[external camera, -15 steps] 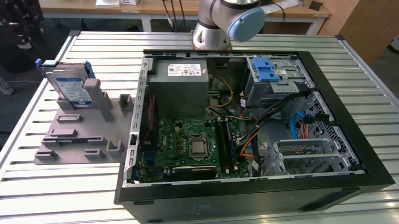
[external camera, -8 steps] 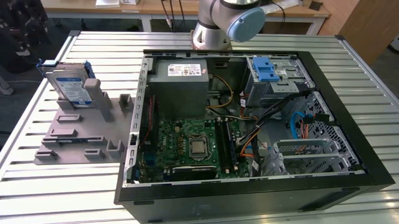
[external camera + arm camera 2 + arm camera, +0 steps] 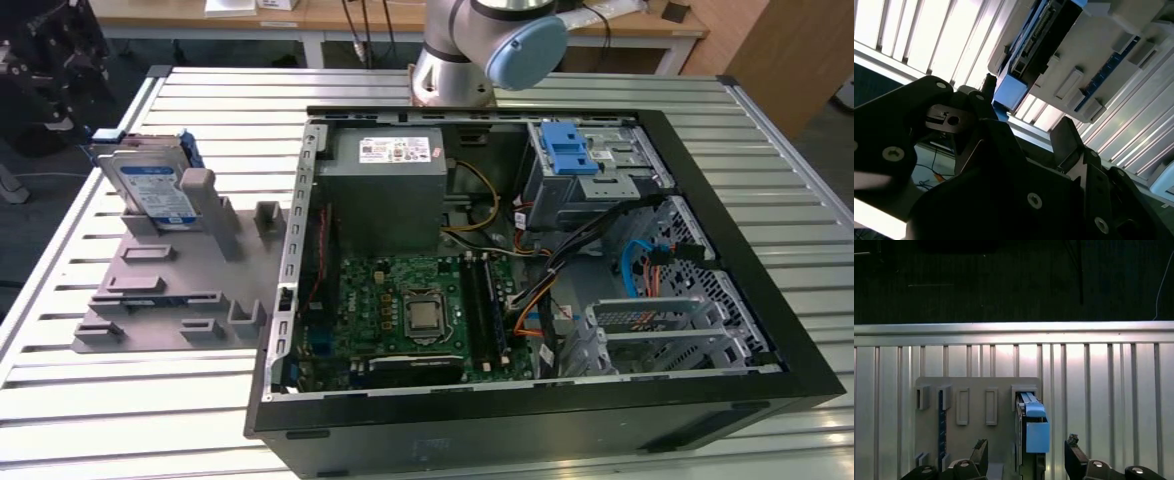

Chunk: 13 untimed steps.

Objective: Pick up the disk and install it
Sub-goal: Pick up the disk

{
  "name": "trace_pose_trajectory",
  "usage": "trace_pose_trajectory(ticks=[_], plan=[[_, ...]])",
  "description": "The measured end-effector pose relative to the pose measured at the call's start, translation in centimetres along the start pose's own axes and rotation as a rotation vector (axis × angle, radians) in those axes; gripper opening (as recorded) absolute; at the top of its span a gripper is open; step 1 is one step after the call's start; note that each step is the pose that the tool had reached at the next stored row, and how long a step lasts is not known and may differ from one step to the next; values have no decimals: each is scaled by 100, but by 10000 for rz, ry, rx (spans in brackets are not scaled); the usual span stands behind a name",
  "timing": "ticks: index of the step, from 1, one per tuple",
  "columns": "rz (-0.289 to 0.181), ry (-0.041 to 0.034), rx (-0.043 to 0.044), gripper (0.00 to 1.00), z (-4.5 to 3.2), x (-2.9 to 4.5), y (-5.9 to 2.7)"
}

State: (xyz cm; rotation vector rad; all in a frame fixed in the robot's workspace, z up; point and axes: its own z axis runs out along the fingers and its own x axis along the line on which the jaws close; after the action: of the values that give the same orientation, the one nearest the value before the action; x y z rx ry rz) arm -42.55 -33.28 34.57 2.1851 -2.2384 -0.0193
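Universal Robots arm (image 3: 447, 75) — silver-grey tubing beneath a round, pale-blue joint cap (image 3: 527, 50) — carrying a matte-black gripper (image 3: 1026, 455), its angular plates studded with silver screws (image 3: 1034, 200).

No writing can be made out anywhere. The disk (image 3: 150, 185), standing on edge in a grey holder (image 3: 160, 290) just outside the computer case (image 3: 534, 430), carries a blue-and-white label (image 3: 144, 195) whose print is too small to read. Inside the case, in the corner nearest the disk, a grey metal box (image 3: 387, 190) bears a white sticker (image 3: 396, 150), likewise illegible.
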Motion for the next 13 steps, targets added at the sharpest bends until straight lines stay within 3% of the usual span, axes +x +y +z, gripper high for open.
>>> trace_pose_trajectory(ticks=[13], plan=[[0, -1, 3, 71, 91, -6, 0]])
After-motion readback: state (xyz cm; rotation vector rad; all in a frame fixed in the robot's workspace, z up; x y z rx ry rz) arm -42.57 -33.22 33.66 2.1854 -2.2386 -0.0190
